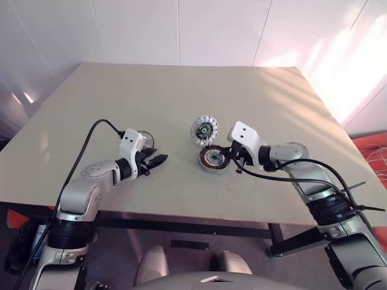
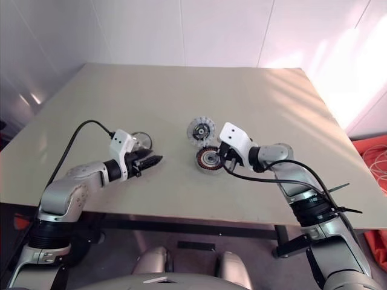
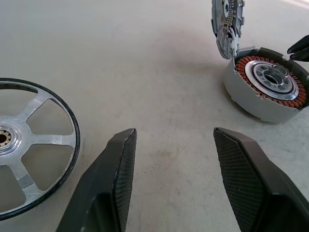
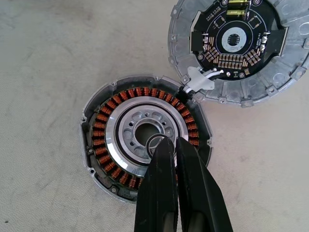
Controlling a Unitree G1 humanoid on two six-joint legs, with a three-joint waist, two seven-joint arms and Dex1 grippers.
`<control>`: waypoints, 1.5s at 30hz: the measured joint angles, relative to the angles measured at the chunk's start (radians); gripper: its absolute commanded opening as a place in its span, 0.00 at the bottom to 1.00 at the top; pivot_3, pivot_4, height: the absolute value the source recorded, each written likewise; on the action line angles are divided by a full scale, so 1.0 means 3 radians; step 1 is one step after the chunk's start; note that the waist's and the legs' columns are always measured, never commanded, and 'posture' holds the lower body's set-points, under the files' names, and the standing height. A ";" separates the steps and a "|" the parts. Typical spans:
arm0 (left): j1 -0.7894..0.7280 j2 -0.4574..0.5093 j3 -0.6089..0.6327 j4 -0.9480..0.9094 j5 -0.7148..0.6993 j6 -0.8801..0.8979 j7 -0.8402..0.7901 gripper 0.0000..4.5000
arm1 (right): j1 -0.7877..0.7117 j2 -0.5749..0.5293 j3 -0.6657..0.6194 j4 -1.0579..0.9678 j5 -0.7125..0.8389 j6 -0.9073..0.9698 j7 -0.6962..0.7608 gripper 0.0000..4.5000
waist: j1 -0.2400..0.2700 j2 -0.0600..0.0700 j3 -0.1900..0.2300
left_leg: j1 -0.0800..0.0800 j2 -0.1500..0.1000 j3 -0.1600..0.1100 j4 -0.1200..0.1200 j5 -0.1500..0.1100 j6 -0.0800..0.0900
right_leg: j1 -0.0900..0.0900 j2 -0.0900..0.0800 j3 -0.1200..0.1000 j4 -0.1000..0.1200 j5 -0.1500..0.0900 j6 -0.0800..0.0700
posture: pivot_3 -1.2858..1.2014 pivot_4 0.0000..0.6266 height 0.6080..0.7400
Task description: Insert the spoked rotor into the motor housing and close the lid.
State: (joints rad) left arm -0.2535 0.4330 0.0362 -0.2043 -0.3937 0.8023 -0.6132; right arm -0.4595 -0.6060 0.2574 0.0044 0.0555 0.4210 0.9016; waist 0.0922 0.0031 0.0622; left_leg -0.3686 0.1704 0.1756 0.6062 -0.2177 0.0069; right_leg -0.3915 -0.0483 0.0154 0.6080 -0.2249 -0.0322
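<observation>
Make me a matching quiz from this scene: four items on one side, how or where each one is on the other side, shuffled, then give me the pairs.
Column one:
1. left gripper
2. right gripper
3. spoked rotor
4. lid

Column two:
A. lying flat beside the left gripper
B. shut, tips over the centre of the motor housing
C. open, holding nothing
D. standing on edge right beside the motor housing

Pairs: 1-C; 2-B; 3-A; 4-D
</observation>
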 measured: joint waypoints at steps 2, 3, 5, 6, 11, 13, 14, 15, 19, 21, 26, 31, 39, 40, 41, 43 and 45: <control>0.0004 0.0000 0.0000 0.0000 0.0000 0.0000 0.0021 0.60 | 0.0000 0.0005 0.0000 0.0012 -0.0010 -0.0013 0.0008 0.03 | 0.0000 0.0000 0.0000 | 0.0000 0.0000 0.0000 0.0000 0.0000 0.0000 | 0.0000 0.0000 0.0000 0.0000 0.0000 0.0000 | 0.52 0.00 1.00; 0.0004 0.0000 0.0000 0.0000 0.0000 0.0000 0.0026 0.60 | -0.0001 0.0005 0.0000 0.0023 -0.0018 -0.0022 0.0014 0.03 | 0.0000 0.0000 0.0000 | 0.0000 0.0000 0.0000 0.0000 0.0000 0.0000 | 0.0000 0.0000 0.0000 0.0000 0.0000 0.0000 | 0.52 0.00 1.00; 0.0004 0.0000 0.0000 -0.0001 0.0000 0.0000 0.0029 0.60 | -0.0001 0.0005 0.0000 0.0060 -0.0035 -0.0037 0.0025 0.03 | 0.0000 0.0000 0.0000 | 0.0000 0.0000 0.0000 0.0000 0.0000 0.0000 | 0.0000 0.0000 0.0000 0.0000 0.0000 0.0000 | 0.52 0.00 1.00; 0.0004 0.0000 0.0000 -0.0001 0.0000 0.0000 0.0035 0.60 | -0.0001 0.0005 0.0000 0.0083 -0.0054 -0.0047 0.0027 0.03 | 0.0000 0.0000 0.0000 | 0.0000 0.0000 0.0000 0.0000 0.0000 0.0000 | 0.0000 0.0000 0.0000 0.0000 0.0000 0.0000 | 0.52 0.00 1.00; 0.0004 0.0000 0.0000 -0.0001 0.0000 0.0000 0.0045 0.60 | -0.0019 0.0039 0.0001 0.0135 -0.0091 -0.0080 0.0028 0.03 | -0.0001 0.0000 0.0000 | 0.0001 0.0000 0.0000 0.0000 0.0001 0.0000 | 0.0000 0.0000 0.0000 0.0002 0.0000 0.0000 | 0.52 0.00 1.00; 0.0004 0.0000 0.0000 -0.0001 0.0000 -0.0001 0.0052 0.60 | -0.0027 0.0067 0.0001 0.0176 -0.0109 -0.0088 0.0026 0.03 | 0.0000 0.0000 0.0000 | 0.0001 0.0000 0.0000 0.0000 0.0001 -0.0001 | 0.0001 0.0000 0.0000 0.0003 0.0000 0.0000 | 0.52 0.00 1.00; 0.0004 0.0000 0.0000 -0.0001 0.0000 -0.0002 0.0052 0.60 | -0.0031 0.0084 0.0004 0.0196 -0.0118 -0.0090 0.0025 0.03 | 0.0000 0.0000 0.0000 | 0.0001 0.0000 0.0000 0.0001 0.0001 0.0000 | 0.0000 0.0000 0.0000 0.0003 0.0000 0.0000 | 0.52 0.00 1.00; 0.0004 0.0000 0.0000 -0.0001 0.0001 -0.0003 0.0053 0.60 | -0.0033 0.0098 0.0007 0.0206 -0.0124 -0.0092 0.0025 0.03 | 0.0000 0.0000 0.0000 | 0.0001 0.0000 0.0000 0.0001 0.0001 -0.0001 | 0.0000 0.0000 0.0000 0.0003 0.0000 0.0000 | 0.52 0.00 1.00; 0.0002 0.0000 -0.0001 -0.0001 0.0001 -0.0028 0.0054 0.60 | -0.0057 0.0155 0.0010 0.0222 -0.0147 -0.0120 0.0022 0.03 | 0.0000 0.0000 0.0000 | 0.0001 0.0000 0.0000 0.0001 0.0001 -0.0001 | 0.0000 0.0000 0.0000 0.0004 0.0000 0.0000 | 0.52 0.00 1.00; 0.0002 0.0000 -0.0003 -0.0001 0.0001 -0.0029 0.0055 0.60 | -0.0067 0.0179 0.0012 0.0247 -0.0165 -0.0141 0.0021 0.03 | 0.0000 0.0000 0.0000 | 0.0001 0.0000 0.0000 0.0001 0.0002 -0.0001 | 0.0001 0.0000 0.0000 0.0004 0.0000 0.0000 | 0.52 0.00 1.00; 0.0002 0.0000 -0.0003 -0.0001 0.0002 -0.0031 0.0058 0.60 | -0.0068 0.0203 0.0013 0.0267 -0.0192 -0.0144 0.0021 0.03 | 0.0000 0.0000 0.0000 | 0.0001 0.0000 0.0000 0.0001 0.0002 -0.0001 | 0.0001 0.0000 0.0000 0.0004 0.0000 0.0000 | 0.52 0.00 1.00; -0.0004 0.0016 -0.0002 0.0000 0.0007 -0.0045 0.0057 0.60 | -0.0069 0.0245 0.0018 0.0267 -0.0208 -0.0144 0.0022 0.03 | 0.0000 0.0000 0.0000 | 0.0002 0.0000 0.0000 0.0001 0.0002 -0.0001 | 0.0000 0.0000 0.0000 0.0006 0.0000 0.0000 | 0.52 0.00 1.00; -0.0044 0.0076 0.0001 0.0018 0.0010 -0.0068 0.0055 0.60 | -0.0070 0.0308 0.0042 0.0267 -0.0233 -0.0144 0.0010 0.03 | 0.0000 0.0000 0.0000 | 0.0002 0.0000 0.0000 0.0001 0.0003 -0.0001 | 0.0000 0.0000 -0.0001 0.0007 0.0000 0.0000 | 0.52 0.00 1.00; -0.0050 0.0083 0.0001 0.0022 0.0011 -0.0069 0.0055 0.60 | -0.0070 0.0318 0.0042 0.0267 -0.0234 -0.0144 0.0003 0.03 | 0.0000 0.0000 0.0000 | 0.0002 0.0000 0.0000 0.0001 0.0003 -0.0001 | 0.0000 0.0000 -0.0001 0.0008 0.0000 0.0000 | 0.52 0.00 1.00; -0.0057 0.0089 0.0001 0.0024 0.0011 -0.0071 0.0055 0.60 | -0.0070 0.0327 0.0043 0.0267 -0.0234 -0.0144 -0.0001 0.03 | 0.0000 0.0000 0.0000 | 0.0002 0.0000 0.0000 0.0001 0.0003 -0.0002 | 0.0000 0.0000 -0.0001 0.0008 0.0000 0.0000 | 0.52 0.00 1.00; -0.0063 0.0094 0.0001 0.0024 0.0011 -0.0074 0.0055 0.60 | -0.0070 0.0334 0.0053 0.0266 -0.0238 -0.0146 -0.0009 0.03 | 0.0000 0.0000 0.0000 | 0.0002 0.0000 -0.0001 0.0001 0.0003 -0.0002 | 0.0000 0.0000 -0.0001 0.0008 0.0000 0.0000 | 0.52 0.00 1.00; -0.0063 0.0098 0.0001 0.0027 0.0012 -0.0074 0.0054 0.60 | -0.0074 0.0352 0.0054 0.0266 -0.0236 -0.0142 -0.0033 0.03 | 0.0000 0.0000 0.0000 | 0.0002 0.0000 -0.0001 0.0001 0.0003 -0.0002 | 0.0000 0.0000 -0.0001 0.0009 0.0000 0.0000 | 0.52 0.00 1.00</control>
State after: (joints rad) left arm -0.2725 0.4623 0.0365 -0.1963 -0.3901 0.7801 -0.5969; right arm -0.4816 -0.5005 0.2738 0.0842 -0.0153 0.3783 0.8917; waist 0.0921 0.0030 0.0621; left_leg -0.3679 0.1703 0.1754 0.6066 -0.2167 0.0064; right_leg -0.3914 -0.0483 0.0152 0.6106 -0.2248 -0.0324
